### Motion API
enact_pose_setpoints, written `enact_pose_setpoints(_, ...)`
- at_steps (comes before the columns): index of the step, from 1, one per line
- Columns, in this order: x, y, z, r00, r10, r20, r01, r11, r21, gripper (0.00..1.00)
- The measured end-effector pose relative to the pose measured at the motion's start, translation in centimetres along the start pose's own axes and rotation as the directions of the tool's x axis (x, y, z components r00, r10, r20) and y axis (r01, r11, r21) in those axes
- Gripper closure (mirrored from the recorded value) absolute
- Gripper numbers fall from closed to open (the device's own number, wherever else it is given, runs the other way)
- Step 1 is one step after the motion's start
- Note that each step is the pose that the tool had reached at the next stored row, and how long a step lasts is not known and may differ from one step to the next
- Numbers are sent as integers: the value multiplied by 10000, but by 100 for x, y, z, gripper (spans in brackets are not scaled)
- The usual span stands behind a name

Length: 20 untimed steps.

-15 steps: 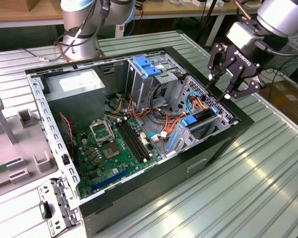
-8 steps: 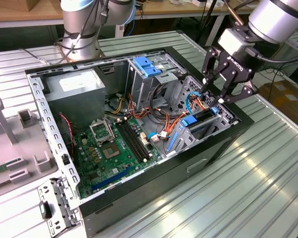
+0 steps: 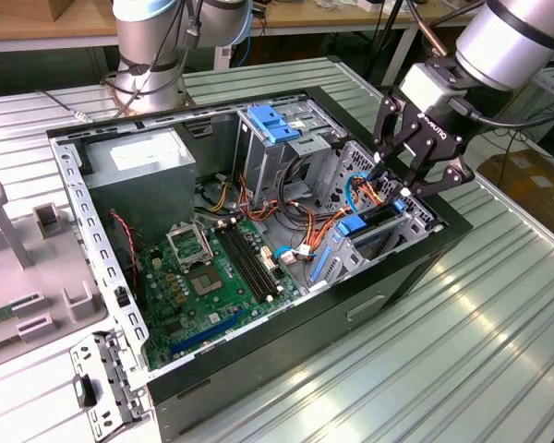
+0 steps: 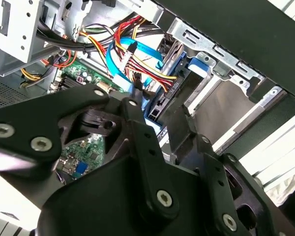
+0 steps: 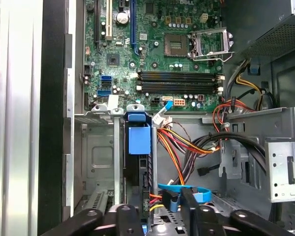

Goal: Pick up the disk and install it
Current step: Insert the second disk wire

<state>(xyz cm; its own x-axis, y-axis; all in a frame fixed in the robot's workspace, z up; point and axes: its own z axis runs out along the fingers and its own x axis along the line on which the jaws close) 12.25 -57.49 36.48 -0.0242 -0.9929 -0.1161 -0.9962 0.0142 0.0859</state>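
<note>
The disk (image 3: 374, 224) stands on edge in the drive bay at the front corner of the open computer case (image 3: 415, 268), on the exterior view's right. Its black body sits between blue rails, its blue tab toward the motherboard. In the first wrist view the disk (image 5: 138, 167) runs down the slot level with the bay's rim. The second wrist view shows its blue tab (image 4: 195, 67) beyond the finger links. My gripper (image 3: 404, 192) hangs just over the disk's end nearest the case front. In both wrist views the gripper (image 5: 162, 219) (image 4: 160, 113) is open, fingers apart.
Red, orange and yellow cables (image 3: 300, 217) and a flat blue cable (image 5: 182, 189) crowd the bay. The motherboard (image 3: 203, 277), the power supply (image 3: 138, 171) and a drive cage with a blue latch (image 3: 272, 125) lie further in. A grey moulded tray (image 3: 28, 268) lies at the exterior view's left.
</note>
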Motion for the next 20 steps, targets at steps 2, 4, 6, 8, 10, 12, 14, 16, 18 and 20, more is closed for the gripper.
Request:
enact_pose_setpoints(2, 1, 0, 1, 10000, 0, 0, 0, 10000, 0, 60)
enact_pose_setpoints(4, 1, 0, 2, 10000, 0, 0, 0, 10000, 0, 78)
enact_pose_setpoints(6, 2, -1, 4, 10000, 0, 1, 0, 10000, 0, 84)
enact_pose_setpoints(8, 2, -1, 5, 10000, 0, 0, 0, 10000, 0, 84)
enact_pose_setpoints(10, 3, -1, 6, 10000, 0, 0, 0, 10000, 0, 84)
enact_pose_setpoints(12, 8, -1, 7, 10000, 0, 2, 0, 10000, 0, 84)
enact_pose_setpoints(14, 43, 9, 3, 10000, 1, 4, -1, 10000, 0, 84)
enact_pose_setpoints(16, 82, 22, 3, 10000, -1, 13, 1, 10000, 0, 84)
enact_pose_setpoints(18, 107, 35, 7, 10000, -1, 16, 1, 10000, 0, 84)
enact_pose_setpoints(20, 124, 40, 15, 10000, -3, 16, 3, 10000, 0, 84)
